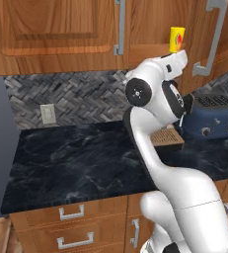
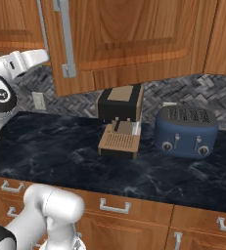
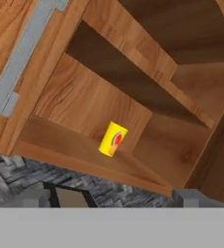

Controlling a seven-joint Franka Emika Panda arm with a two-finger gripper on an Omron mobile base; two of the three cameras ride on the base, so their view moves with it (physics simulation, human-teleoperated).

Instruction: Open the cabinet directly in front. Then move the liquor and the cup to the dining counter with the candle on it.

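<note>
Brown wood wall cabinet (image 3: 147, 87) open before my wide-spread, empty fingers, small yellow tumbler (image 3: 113, 138) upright on its bottom shelf, right base camera showing blue toaster (image 2: 185, 132) beside black coffee machine (image 2: 119, 119)

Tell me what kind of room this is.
A rendered kitchen: wood cabinet above a black marble counter, with a blue toaster and a coffee machine on it.

kitchen: toaster (image 2: 186, 131), wooden cabinets (image 2: 134, 39)

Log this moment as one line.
cabinet: open | cup: on bottom shelf, untouched | gripper: open, empty
</note>
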